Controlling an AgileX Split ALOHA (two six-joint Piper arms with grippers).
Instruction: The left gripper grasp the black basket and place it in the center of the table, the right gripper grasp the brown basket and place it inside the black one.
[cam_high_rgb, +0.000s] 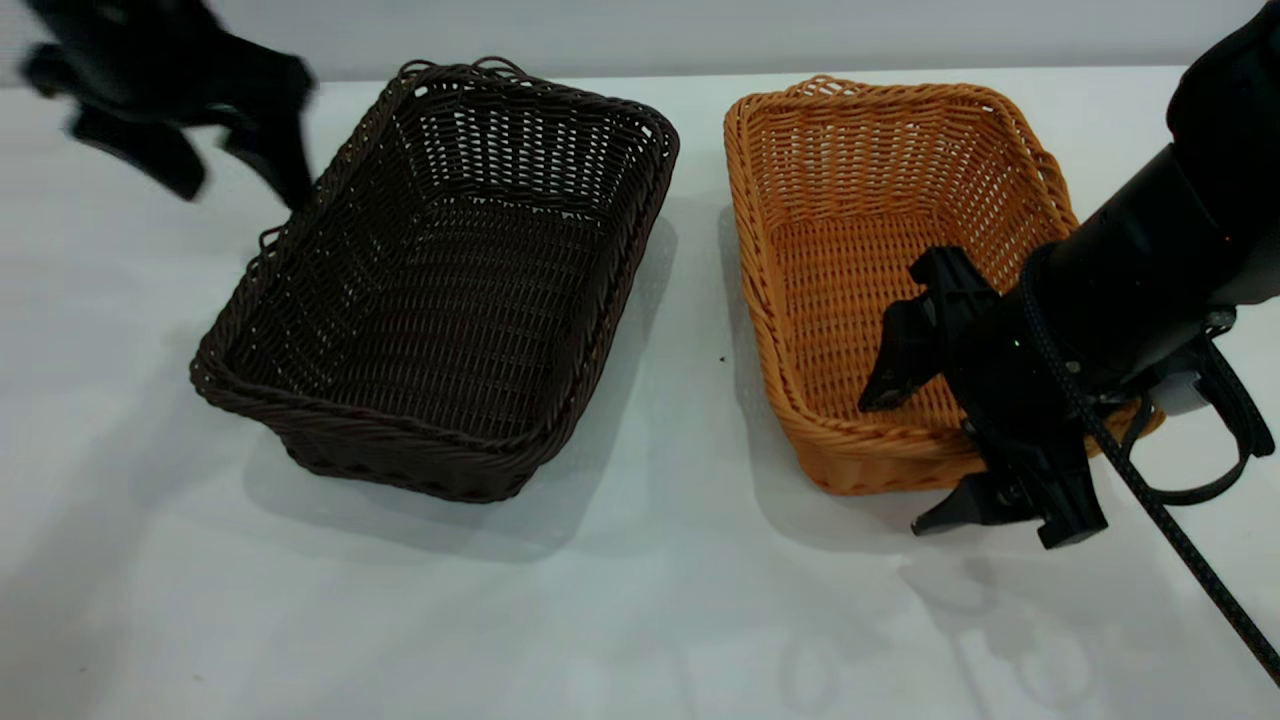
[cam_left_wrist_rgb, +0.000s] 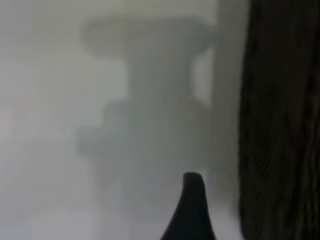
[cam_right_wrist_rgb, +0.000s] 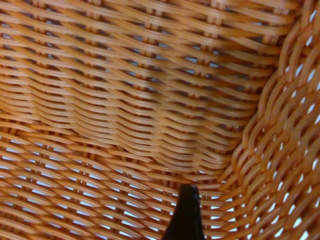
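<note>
The black basket (cam_high_rgb: 440, 290) stands on the table (cam_high_rgb: 620, 600) left of centre. The brown basket (cam_high_rgb: 890, 250) stands to its right, apart from it. My left gripper (cam_high_rgb: 243, 195) is open at the black basket's far left rim, with one finger beside the outer wall. In the left wrist view, one finger (cam_left_wrist_rgb: 192, 210) shows next to the dark wall (cam_left_wrist_rgb: 280, 125). My right gripper (cam_high_rgb: 900, 462) is open and straddles the brown basket's near right rim, one finger inside and one outside. The right wrist view shows one finger (cam_right_wrist_rgb: 186, 215) over the orange weave (cam_right_wrist_rgb: 125, 100).
A gap of bare table separates the two baskets. The right arm's black cable (cam_high_rgb: 1160, 500) loops down over the table's right side. The wall edge runs behind both baskets.
</note>
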